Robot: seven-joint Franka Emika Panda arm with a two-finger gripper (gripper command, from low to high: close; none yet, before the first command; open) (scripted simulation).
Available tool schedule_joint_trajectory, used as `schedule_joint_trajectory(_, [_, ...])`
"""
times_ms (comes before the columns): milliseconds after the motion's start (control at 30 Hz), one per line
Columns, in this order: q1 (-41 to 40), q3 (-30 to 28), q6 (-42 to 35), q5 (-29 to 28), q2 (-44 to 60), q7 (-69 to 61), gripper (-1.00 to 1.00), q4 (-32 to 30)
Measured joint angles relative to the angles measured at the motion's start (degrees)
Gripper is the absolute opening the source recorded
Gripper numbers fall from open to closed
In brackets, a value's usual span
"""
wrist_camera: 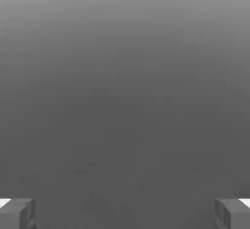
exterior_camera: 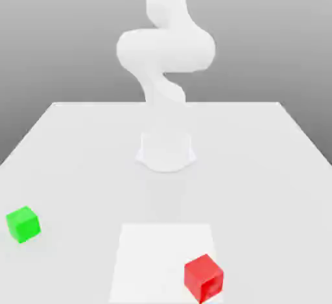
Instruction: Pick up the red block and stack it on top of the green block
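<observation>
The red block (exterior_camera: 203, 277) rests near the front of the white table (exterior_camera: 259, 166), toward the exterior view's right, on a brighter white square patch. The green block (exterior_camera: 23, 224) sits apart from it at the exterior view's left, close to the table's edge. Both cubes lie flat and untouched. In the hand view my gripper (wrist_camera: 125, 213) is open, its two grey fingertips (wrist_camera: 17, 213) far apart with nothing between them, facing a plain grey background.
The white arm (exterior_camera: 165, 50) rises from its round base (exterior_camera: 166, 152) at the middle of the table and curves upward out of the picture. A brighter square patch (exterior_camera: 162, 257) marks the table's front centre.
</observation>
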Motion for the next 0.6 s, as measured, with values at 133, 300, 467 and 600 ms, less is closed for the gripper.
schedule_joint_trajectory(133, [-4.37,5.06,2.78,-2.19,7.93,10.17,0.0,-1.35])
schedule_joint_trajectory(300, [-8.92,10.59,6.09,-5.36,17.53,22.83,0.0,-2.97])
schedule_joint_trajectory(467, [-11.88,14.51,9.32,-9.12,27.24,35.87,0.0,-4.56])
schedule_joint_trajectory(600, [-12.6,15.92,11.92,-11.74,34.97,46.03,0.0,-5.83])
